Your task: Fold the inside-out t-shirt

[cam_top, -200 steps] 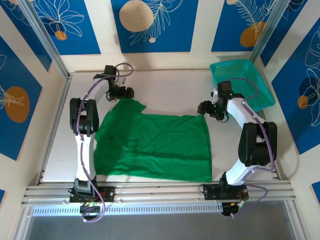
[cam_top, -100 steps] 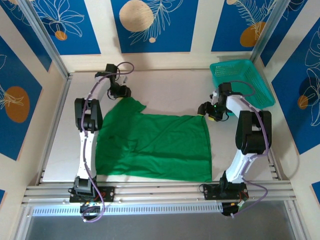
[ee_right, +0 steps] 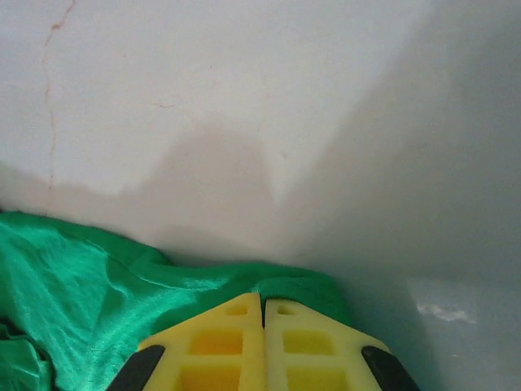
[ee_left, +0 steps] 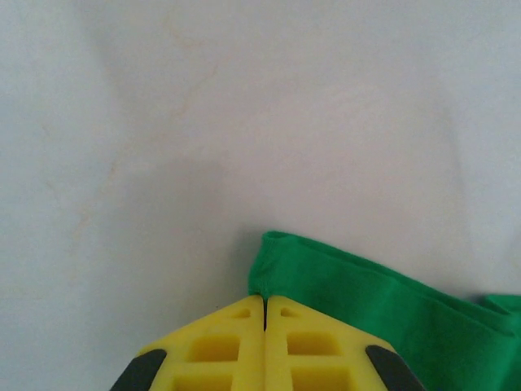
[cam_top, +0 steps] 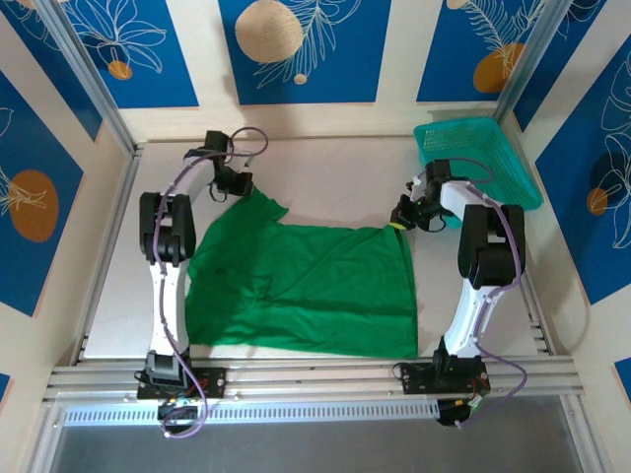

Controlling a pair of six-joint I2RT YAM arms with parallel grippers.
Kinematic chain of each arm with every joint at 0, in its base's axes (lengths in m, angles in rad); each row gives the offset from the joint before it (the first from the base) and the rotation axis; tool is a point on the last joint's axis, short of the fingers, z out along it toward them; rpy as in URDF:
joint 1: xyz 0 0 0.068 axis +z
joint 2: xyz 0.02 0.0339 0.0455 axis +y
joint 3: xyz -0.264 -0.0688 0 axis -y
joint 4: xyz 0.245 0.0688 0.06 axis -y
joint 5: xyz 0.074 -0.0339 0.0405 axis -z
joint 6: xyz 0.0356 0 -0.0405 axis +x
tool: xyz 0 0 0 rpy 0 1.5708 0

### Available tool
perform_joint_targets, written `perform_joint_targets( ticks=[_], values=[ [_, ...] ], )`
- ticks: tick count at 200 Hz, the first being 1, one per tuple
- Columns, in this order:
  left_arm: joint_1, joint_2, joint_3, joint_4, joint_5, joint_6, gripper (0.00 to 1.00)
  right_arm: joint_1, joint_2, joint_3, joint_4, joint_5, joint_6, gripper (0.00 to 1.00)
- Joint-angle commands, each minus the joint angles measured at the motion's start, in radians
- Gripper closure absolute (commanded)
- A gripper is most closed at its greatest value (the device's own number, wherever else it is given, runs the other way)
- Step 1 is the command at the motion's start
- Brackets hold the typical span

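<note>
Shirt position: the inside-out t-shirt (cam_top: 306,286) is spread flat on the table (cam_top: 325,168), between the two arms. Its long axis is laid left to right across the surface, and some wrinkles are seen toward its left side.

The left gripper (cam_top: 240,187) is set at the far-left corner, where a flap of cloth sticks out past the far edge. In the left wrist view the yellow fingers (ee_left: 228,342) are pressed together, with a rolled green hem caught right at their tips, so a pinch on the cloth is judged.

The right gripper (cam_top: 402,219) is set at the far-right corner. In the right wrist view its fingers (ee_right: 301,342) are likewise pressed together, with green cloth bunched under and around the tips. A pinch is judged here too, though the contact itself is hidden.

Key relation: from both grippers the whole body of the shirt lies toward the near edge, so the far edge is held at both ends. Each corner is served by the arm nearer to it. A pull out to the left, to draw the far edge taut, is judged to be the next need.

The teal basket (cam_top: 478,158) is placed just beyond the right arm, clear of the cloth.
</note>
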State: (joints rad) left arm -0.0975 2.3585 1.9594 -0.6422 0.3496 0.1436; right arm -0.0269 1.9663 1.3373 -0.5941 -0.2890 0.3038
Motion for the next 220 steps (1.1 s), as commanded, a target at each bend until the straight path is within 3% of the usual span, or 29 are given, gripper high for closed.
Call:
perform_joint_targets(
  ticks=[1,25,79,116,143,220],
  values=[
    [0.040,-0.147,-0.101,0.188,0.102,0.078,1.00,-0.011,-0.057,-0.001,0.044,-0.067,-0.008,1.00],
    [0.063,-0.227,-0.163,0.232,0.147,0.067,1.00,-0.026,-0.099,-0.052,0.111,-0.159,-0.019,1.00],
    [0.073,-0.447,-0.448,0.415,0.224,0.184,1.00,-0.042,-0.184,-0.162,0.143,-0.169,0.005,1.00],
    [0.074,-0.607,-0.593,0.341,0.133,0.238,1.00,-0.070,-0.284,-0.260,0.163,-0.170,0.052,1.00],
    [0.081,-0.743,-0.717,0.320,0.097,0.237,1.00,-0.121,-0.379,-0.393,0.264,-0.289,0.165,1.00],
    [0.085,-1.180,-1.070,0.364,-0.020,0.200,1.00,-0.146,-0.468,-0.543,0.239,-0.206,0.212,1.00]
  ],
)
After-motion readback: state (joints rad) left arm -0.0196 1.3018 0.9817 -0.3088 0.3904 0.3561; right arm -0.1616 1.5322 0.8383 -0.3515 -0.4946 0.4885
